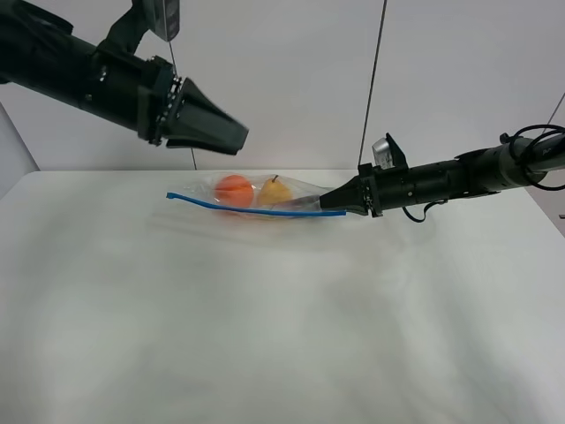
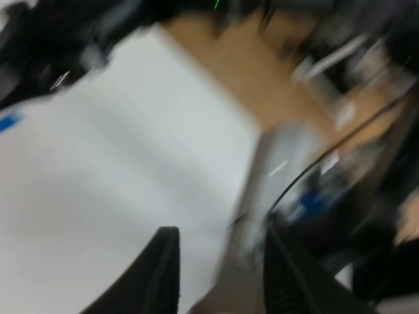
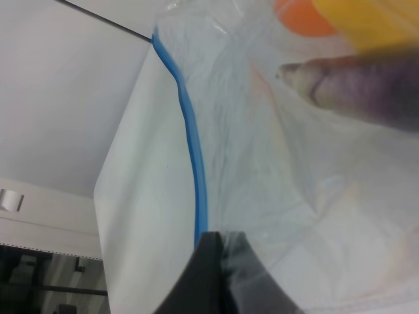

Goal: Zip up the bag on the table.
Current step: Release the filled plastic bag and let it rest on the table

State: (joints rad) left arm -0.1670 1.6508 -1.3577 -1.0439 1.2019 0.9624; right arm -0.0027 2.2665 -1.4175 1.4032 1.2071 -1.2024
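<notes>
The bag point(image 1: 300, 187) lay on the white tabletop point(image 1: 265, 336), near its far edge, just above the middle of the high picture. An orange ball point(image 1: 234, 189) and a yellow pear point(image 1: 275, 191) showed through it, and the right wrist picture showed a purple thing point(image 3: 366, 91) inside too. The blue zip strip point(image 1: 256, 210) ran along the near side of the bag as one thin line. The right tool point(image 1: 337, 206) was closed on the bag, pinching the corner at the right end of that strip. The left tool point(image 1: 221, 132) hung high in the upper left of the frame, well apart from the bag. Its wrist picture was blurry, but its two fingers stood apart with nothing between them, so it was open. The strip looked like a single line, so it may have been pressed shut, but I could not tell for sure. If any part was open, the left tool would have to come down and run along it
</notes>
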